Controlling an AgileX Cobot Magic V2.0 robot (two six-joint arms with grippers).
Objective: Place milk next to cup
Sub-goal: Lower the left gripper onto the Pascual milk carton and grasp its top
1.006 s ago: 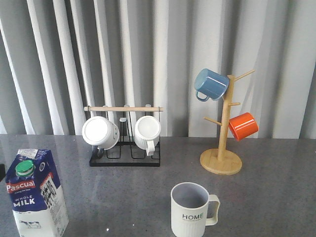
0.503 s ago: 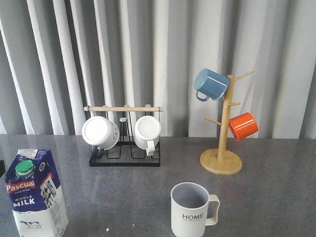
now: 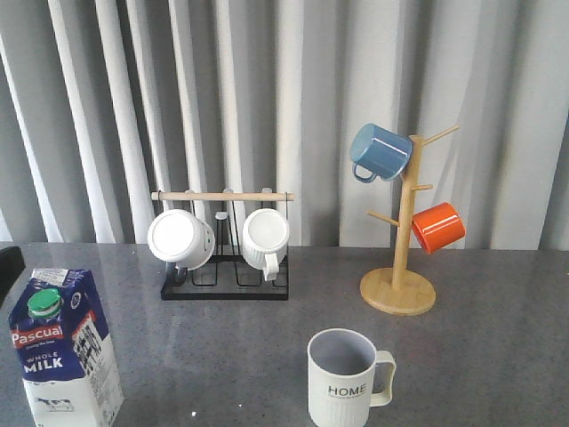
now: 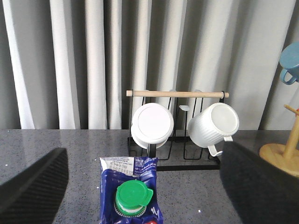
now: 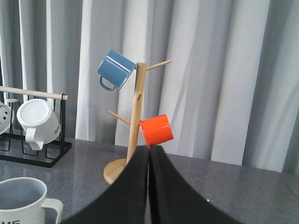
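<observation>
The milk, a dark-blue and white carton with a green cap, stands upright at the table's front left. The cup, a ribbed pale mug marked "HOME", stands at the front centre, well apart from the milk. My left gripper is open and empty, its jaws wide either side of the carton's top without touching it. One of its fingers shows at the left edge of the front view. My right gripper is shut and empty, to the right of the cup; it is out of the front view.
A black rack with a wooden bar holds two white mugs behind the milk and cup. A wooden mug tree at the back right carries a blue mug and an orange mug. A grey curtain closes the back.
A black finger of my left gripper has risen into view at the left edge of the front view, beside the milk. The milk and cup have not moved.
</observation>
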